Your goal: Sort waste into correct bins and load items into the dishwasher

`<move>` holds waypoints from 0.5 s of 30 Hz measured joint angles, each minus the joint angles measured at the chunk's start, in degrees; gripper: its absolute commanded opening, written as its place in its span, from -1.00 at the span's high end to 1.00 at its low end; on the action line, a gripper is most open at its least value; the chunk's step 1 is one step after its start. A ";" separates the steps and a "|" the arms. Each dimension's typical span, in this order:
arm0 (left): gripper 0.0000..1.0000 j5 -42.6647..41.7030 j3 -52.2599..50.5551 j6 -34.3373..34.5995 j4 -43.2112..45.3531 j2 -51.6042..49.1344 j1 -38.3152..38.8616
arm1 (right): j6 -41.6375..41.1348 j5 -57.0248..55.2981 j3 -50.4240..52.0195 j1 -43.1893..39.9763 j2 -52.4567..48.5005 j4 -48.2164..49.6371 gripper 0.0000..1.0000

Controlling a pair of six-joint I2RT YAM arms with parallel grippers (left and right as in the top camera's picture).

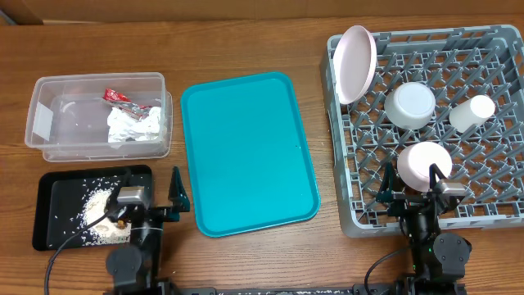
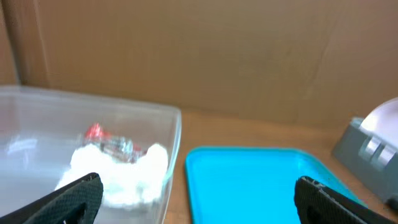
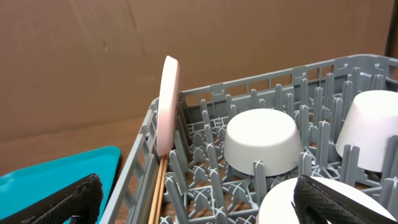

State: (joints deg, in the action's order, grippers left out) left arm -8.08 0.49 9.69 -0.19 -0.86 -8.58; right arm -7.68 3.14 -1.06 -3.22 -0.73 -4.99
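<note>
The grey dishwasher rack [image 1: 352, 164] at the right holds a pink plate [image 1: 356, 64] on edge, a white bowl [image 1: 410, 104] upside down, a white cup [image 1: 472, 111] and a second white bowl [image 1: 424, 163]. Wooden chopsticks [image 3: 159, 186] lie along the rack's left wall. A clear bin [image 1: 49, 115] at the left holds crumpled white tissue [image 1: 135, 124] and a red wrapper [image 1: 119, 98]. A black tray [image 1: 49, 205] holds spilled rice [image 1: 100, 215]. My left gripper [image 2: 199, 202] is open and empty. My right gripper [image 3: 199, 199] is open and empty over the rack's near half.
A teal serving tray [image 1: 246, 152] lies in the middle of the wooden table, between the clear bin and the rack. A brown cardboard wall [image 2: 199, 50] stands behind the table.
</note>
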 measured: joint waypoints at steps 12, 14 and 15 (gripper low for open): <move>-1.00 2.80 0.00 -2.91 -3.72 0.00 -0.02 | 0.02 0.00 0.00 0.00 0.00 0.02 -1.00; -1.00 2.99 0.00 -3.89 -3.74 0.00 -0.02 | 0.00 0.00 0.00 0.00 0.00 0.04 -1.00; -1.00 3.08 0.00 -4.39 -3.74 0.00 -0.02 | 0.04 0.00 0.00 0.00 0.00 0.02 -1.00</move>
State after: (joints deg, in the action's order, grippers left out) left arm -4.99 0.49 5.30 -3.92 -0.86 -8.60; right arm -7.64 3.14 -1.06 -3.22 -0.73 -4.97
